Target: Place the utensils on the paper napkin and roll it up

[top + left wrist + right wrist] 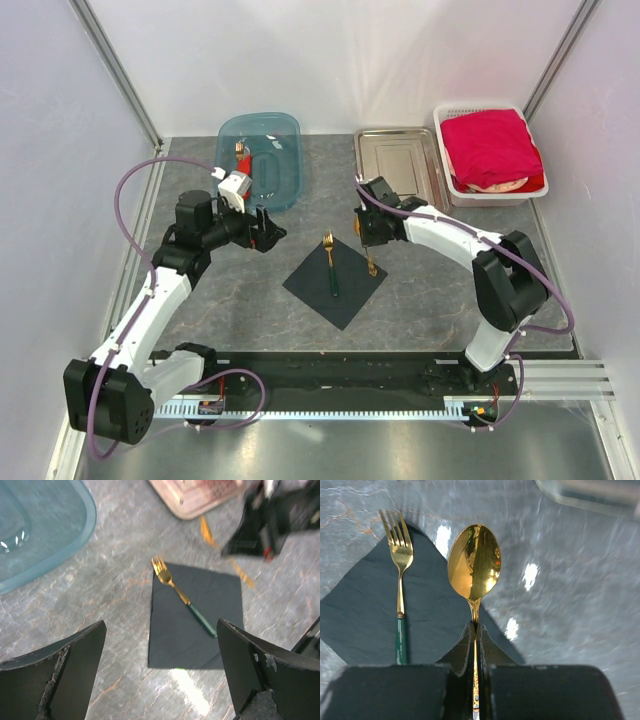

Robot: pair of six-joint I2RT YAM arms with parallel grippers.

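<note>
The black paper napkin (335, 283) (195, 625) (365, 615) lies flat mid-table as a diamond. A gold fork (330, 265) (182, 596) (400, 580) with a green handle rests on it. My right gripper (368, 240) (476, 630) is shut on the handle of a gold spoon (371, 262) (474, 562). The spoon's bowl hangs above the napkin's right edge, beside the fork. My left gripper (270, 232) (162, 675) stands open and empty, left of the napkin and above the table.
A clear blue tub (262, 150) at the back left holds gold cutlery rolled in a red napkin (243, 160). A steel tray (398, 160) sits at the back centre. A white basket (446, 170) with a red cloth (490, 145) stands at the back right.
</note>
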